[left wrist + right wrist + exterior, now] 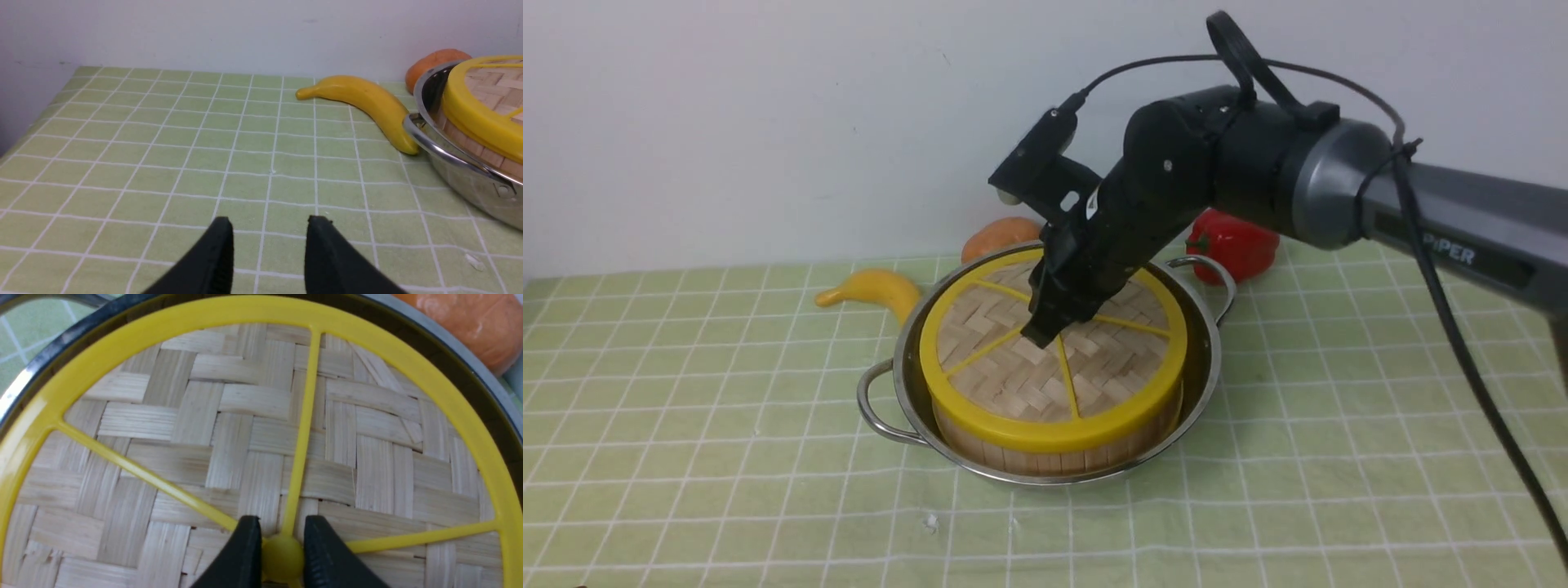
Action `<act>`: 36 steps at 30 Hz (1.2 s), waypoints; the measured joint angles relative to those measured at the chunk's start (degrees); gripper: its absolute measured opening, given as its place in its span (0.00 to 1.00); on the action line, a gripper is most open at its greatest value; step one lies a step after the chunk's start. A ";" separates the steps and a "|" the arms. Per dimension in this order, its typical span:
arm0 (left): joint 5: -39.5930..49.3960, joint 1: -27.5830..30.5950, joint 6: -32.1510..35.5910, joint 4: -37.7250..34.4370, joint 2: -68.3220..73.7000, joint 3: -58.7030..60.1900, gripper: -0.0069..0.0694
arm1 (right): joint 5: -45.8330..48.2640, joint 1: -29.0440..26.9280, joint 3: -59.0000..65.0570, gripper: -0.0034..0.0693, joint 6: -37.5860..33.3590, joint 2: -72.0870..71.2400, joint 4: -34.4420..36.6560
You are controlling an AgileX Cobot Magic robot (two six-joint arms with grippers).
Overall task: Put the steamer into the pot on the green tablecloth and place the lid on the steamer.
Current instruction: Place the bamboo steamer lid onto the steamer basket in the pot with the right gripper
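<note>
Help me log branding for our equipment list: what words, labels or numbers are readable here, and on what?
"PIPER": white letters on the right arm, on its grey link.
No other text shows on the lid, the pot or the green tablecloth.

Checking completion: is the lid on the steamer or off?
On. The lid sits flat atop the steamer inside the pot, with the right gripper clasping its hub.
</note>
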 joint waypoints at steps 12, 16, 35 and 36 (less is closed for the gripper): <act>0.00 0.00 0.00 0.00 0.00 0.00 0.41 | 0.45 0.00 0.01 0.25 0.00 -1.03 -0.05; 0.00 0.00 0.00 0.00 0.00 0.00 0.41 | 0.21 0.00 0.01 0.25 0.00 -1.56 -0.39; 0.00 0.00 0.00 0.00 0.00 0.00 0.41 | -1.56 -0.18 0.01 0.25 0.00 -1.73 -0.62; 0.00 0.00 0.00 0.00 0.00 0.00 0.41 | -1.51 -0.18 0.01 0.25 0.00 -1.81 -0.62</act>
